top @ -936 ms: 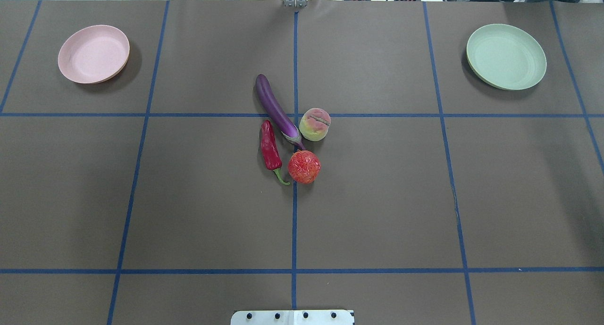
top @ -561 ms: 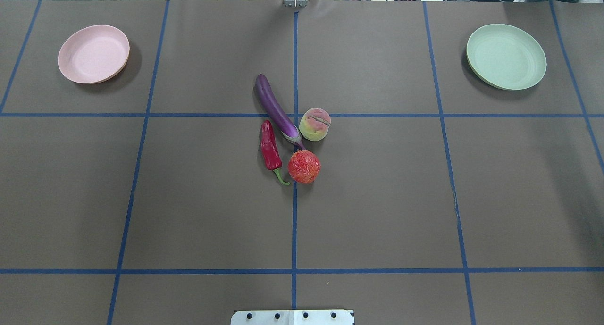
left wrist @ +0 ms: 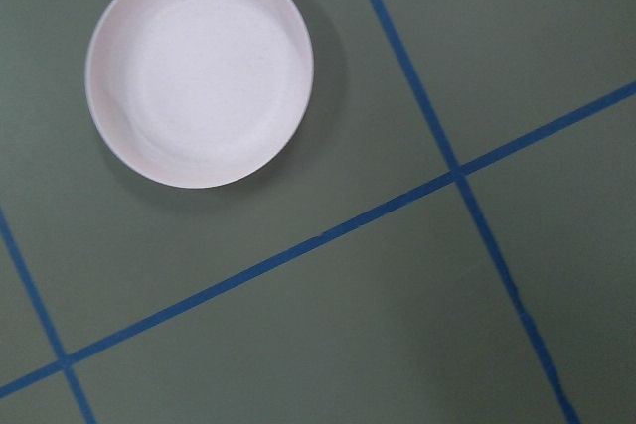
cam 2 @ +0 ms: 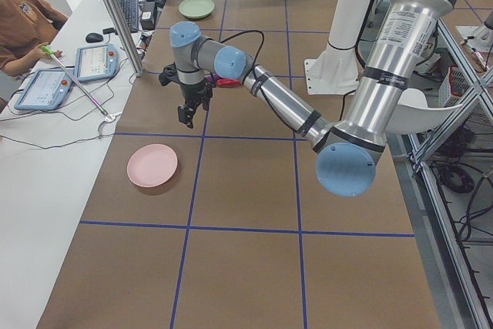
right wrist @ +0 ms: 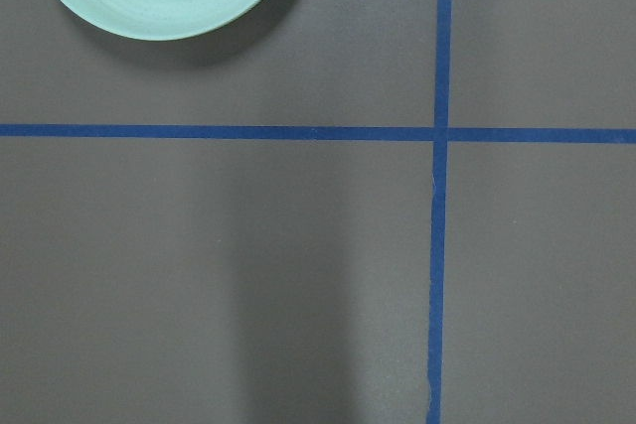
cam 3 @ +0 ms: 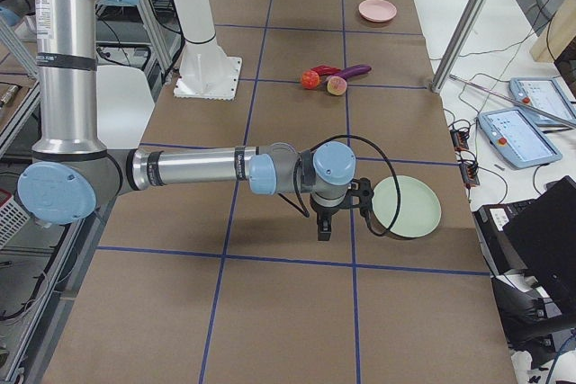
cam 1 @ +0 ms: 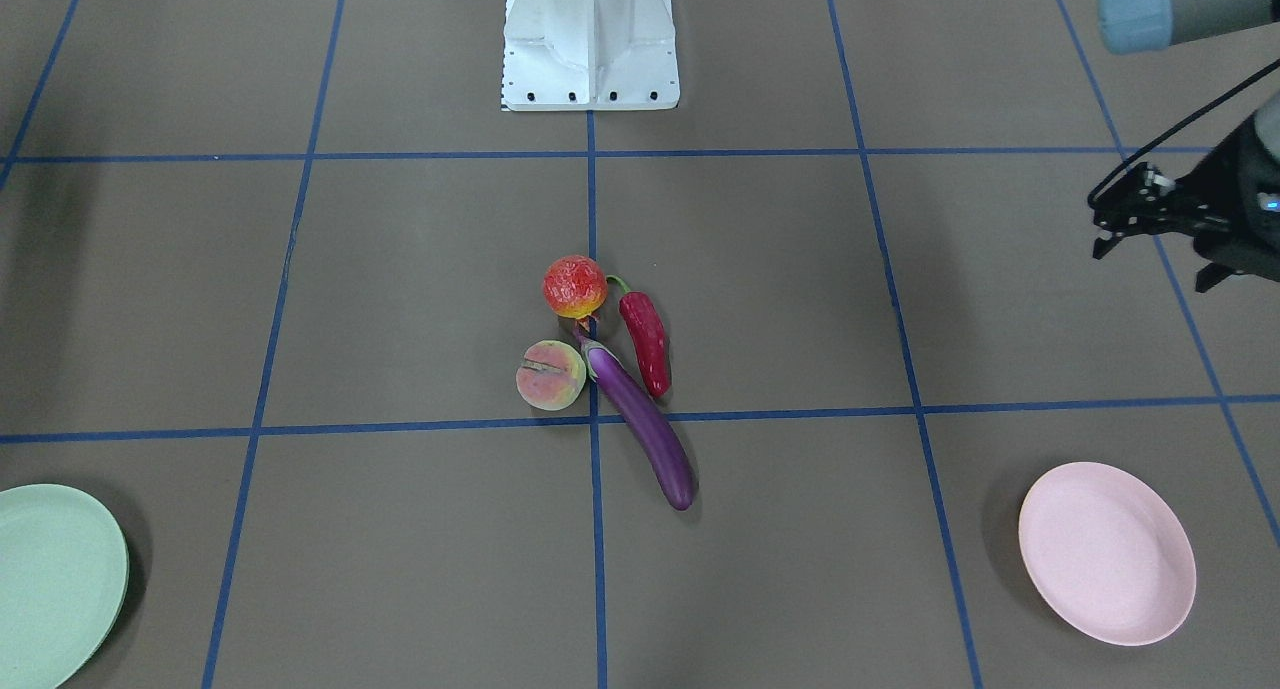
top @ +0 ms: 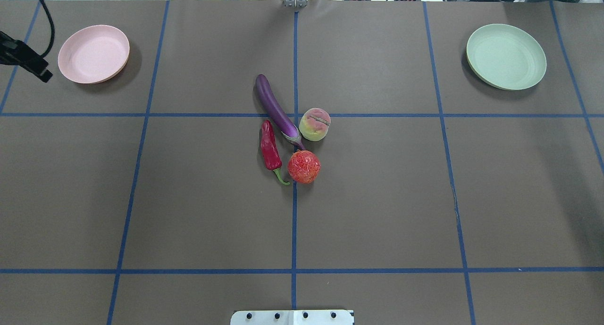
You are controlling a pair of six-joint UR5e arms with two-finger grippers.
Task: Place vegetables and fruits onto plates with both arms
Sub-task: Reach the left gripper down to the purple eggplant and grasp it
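Observation:
The purple eggplant (top: 276,109), red chili pepper (top: 270,148), pomegranate (top: 304,166) and peach (top: 314,124) lie clustered at the table's centre, untouched. The pink plate (top: 93,54) sits far left and the green plate (top: 506,56) far right; both hold nothing. My left gripper (cam 1: 1098,227) hangs above the table just outside the pink plate (cam 1: 1107,552), jaws apart and holding nothing. My right gripper (cam 3: 324,229) hovers beside the green plate (cam 3: 407,207); whether it is open or shut I cannot tell. Each wrist view shows only its own plate.
The white base block (top: 292,317) stands at the near edge. Blue tape lines grid the brown table cover. A person (cam 2: 23,21) sits at a side desk with tablets (cam 2: 46,86), beyond metal posts (cam 2: 115,13).
My left gripper has come into the overhead view at its left edge, beside the pink plate. The produce and both plates have not moved.

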